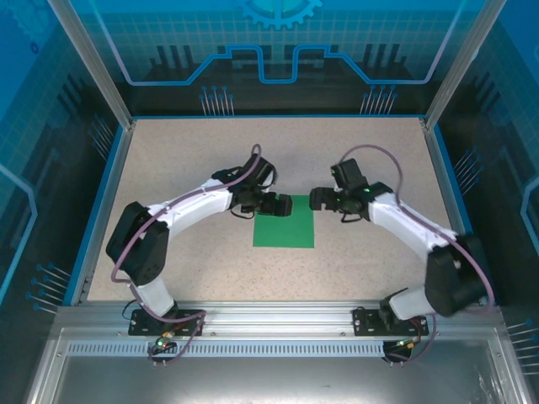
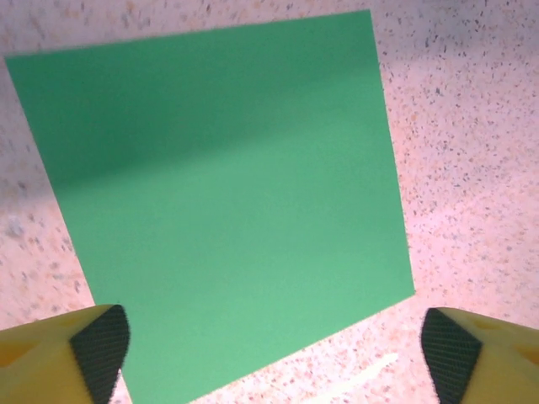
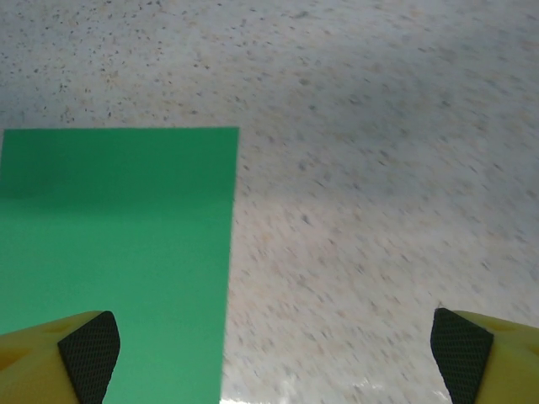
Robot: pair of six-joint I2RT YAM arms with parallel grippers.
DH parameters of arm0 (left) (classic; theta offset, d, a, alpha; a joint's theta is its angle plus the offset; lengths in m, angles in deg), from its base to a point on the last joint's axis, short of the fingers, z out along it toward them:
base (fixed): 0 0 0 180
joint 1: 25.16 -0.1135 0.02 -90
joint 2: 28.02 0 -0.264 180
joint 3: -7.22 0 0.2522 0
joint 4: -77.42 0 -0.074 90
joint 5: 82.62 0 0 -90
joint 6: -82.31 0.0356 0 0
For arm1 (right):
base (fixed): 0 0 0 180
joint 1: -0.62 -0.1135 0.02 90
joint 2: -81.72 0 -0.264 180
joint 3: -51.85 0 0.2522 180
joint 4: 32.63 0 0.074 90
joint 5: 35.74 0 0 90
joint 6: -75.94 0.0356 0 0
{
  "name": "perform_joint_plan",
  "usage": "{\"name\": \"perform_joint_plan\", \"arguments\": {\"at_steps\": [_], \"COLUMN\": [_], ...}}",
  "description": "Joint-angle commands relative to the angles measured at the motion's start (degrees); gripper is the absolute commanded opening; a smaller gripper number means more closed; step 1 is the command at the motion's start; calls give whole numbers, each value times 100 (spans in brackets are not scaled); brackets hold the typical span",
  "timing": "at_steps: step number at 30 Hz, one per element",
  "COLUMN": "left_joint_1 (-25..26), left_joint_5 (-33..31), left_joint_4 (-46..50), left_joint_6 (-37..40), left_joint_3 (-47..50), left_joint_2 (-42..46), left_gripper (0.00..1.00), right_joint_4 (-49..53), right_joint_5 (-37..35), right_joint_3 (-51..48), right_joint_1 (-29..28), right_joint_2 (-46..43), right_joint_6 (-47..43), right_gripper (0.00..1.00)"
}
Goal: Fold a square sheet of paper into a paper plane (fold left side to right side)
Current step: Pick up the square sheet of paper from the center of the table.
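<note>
Tabletop [image 1: 185,151]: speckled beige, carrying the one task thing at its middle, between the two arms.
Square sheet of paper [image 1: 285,225]: bright green, lying flat on the tabletop and fully open; no crease or lifted edge can be seen.
Left pincer [image 1: 283,204]: fingers wide apart, gripping nothing, poised over the sheet's far left corner. In its wrist view the green sheet lies ahead of and between the fingers.
Right pincer [image 1: 316,199]: fingers wide apart and empty, just beside the sheet's far right corner. In its wrist view one edge and a corner of the sheet lie on the left, with mostly bare tabletop between the fingers.
Left pincer's pads [image 2: 99,345]: dark and ribbed on yellow fingertips, one over the green and the other over bare tabletop beyond a corner of the sheet.
Step in hand: by the look of it, the approach to the first fold; nothing is gripped yet.
Next move: probably a low descent on the left edge, one fingertip slipped under the thin paper to pinch it. That edge would then travel across to meet the right edge squarely, while the right pincer pins its own side so the sheet cannot slide.
</note>
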Motion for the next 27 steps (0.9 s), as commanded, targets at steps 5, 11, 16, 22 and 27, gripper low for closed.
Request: {"name": "perform_joint_plan", "arguments": {"at_steps": [5,11,16,22,27], "left_joint_1": [-25,-32,-21,-27,-24], "left_joint_5": [744,564,409,319,295], "left_joint_4": [-309,-222,-190,-246,-412], "left_joint_6": [-498,-533,-516,-492,-532], "left_joint_3": [727,839,946,1034,1123], "left_joint_2": [-220,-536,-642,-795,-814], "left_gripper": [76,62,59,51,46], "right_joint_4": [237,441,496,514,496], "right_joint_5": [86,69,191,450,631], "right_joint_3": [1337,1811,1785,1564,1333], "right_joint_1": [-354,-524,-679,-928,-1186], "right_joint_2": [1799,2568,2790,2749,2528], "right_joint_6": [-159,-99,-40,40,83], "right_gripper": [99,99,99,99,99]}}
